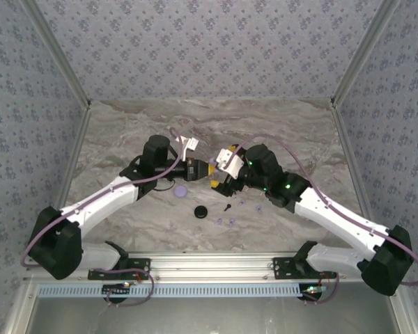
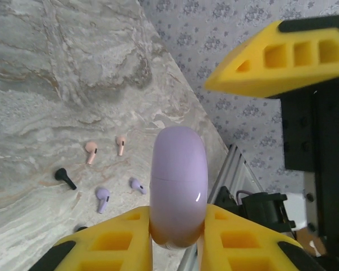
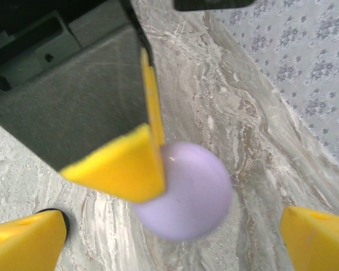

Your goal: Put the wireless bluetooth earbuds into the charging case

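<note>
My left gripper (image 2: pixel 178 223) is shut on a closed lilac charging case (image 2: pixel 178 186), held on edge above the table. My right gripper (image 3: pixel 172 240) is open, its yellow fingers (image 3: pixel 319 234) spread wide on either side of the same case (image 3: pixel 195 197). In the top view the two grippers meet at mid-table, left (image 1: pixel 209 169) and right (image 1: pixel 221 167). The earbuds lie loose on the marble below: two pale pink (image 2: pixel 91 151), one black (image 2: pixel 65 178) and two lilac (image 2: pixel 102 197).
A lilac round piece (image 1: pixel 181 188) and a black round case (image 1: pixel 201 211) lie on the table near the grippers. The earbuds (image 1: pixel 228 207) are scattered just in front of them. The aluminium rail (image 1: pixel 216 263) runs along the near edge.
</note>
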Robot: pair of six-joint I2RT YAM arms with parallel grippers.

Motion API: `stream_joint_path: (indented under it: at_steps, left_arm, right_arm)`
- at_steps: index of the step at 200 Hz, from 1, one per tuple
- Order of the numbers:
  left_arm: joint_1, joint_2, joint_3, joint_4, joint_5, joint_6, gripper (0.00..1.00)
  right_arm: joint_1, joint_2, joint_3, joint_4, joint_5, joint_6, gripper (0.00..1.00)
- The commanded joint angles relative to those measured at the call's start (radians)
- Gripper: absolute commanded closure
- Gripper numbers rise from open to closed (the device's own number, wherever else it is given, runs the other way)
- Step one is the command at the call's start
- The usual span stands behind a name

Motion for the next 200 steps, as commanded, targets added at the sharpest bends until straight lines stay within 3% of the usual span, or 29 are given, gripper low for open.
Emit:
stream_joint_path:
  at_steps: [1, 25, 45, 67, 121, 200]
  left_arm:
    - [-0.004, -0.070, -0.063, 0.206, -0.082, 0.032, 0.79]
    - [-0.006, -0.125, -0.152, 0.382, -0.133, 0.093, 0.80]
    - [-0.005, -0.160, -0.214, 0.535, -0.134, 0.175, 0.80]
    - [-0.005, -0.184, -0.222, 0.574, -0.095, 0.258, 0.81]
    - [-0.007, -0.214, -0.199, 0.553, -0.024, 0.326, 0.86]
    - [-0.018, -0.228, -0.177, 0.500, -0.014, 0.360, 0.89]
  right_arm:
    - [-0.037, -0.103, -0.031, 0.009, -0.053, 0.115, 0.00]
    - [-0.103, -0.212, -0.132, 0.141, -0.103, 0.240, 0.00]
    - [-0.161, -0.272, -0.248, 0.355, -0.144, 0.386, 0.00]
    - [-0.190, -0.270, -0.313, 0.519, -0.174, 0.475, 0.00]
    - [-0.198, -0.143, -0.219, 0.583, -0.342, 0.494, 0.00]
    - [-0.197, -0.014, -0.115, 0.609, -0.407, 0.485, 0.03]
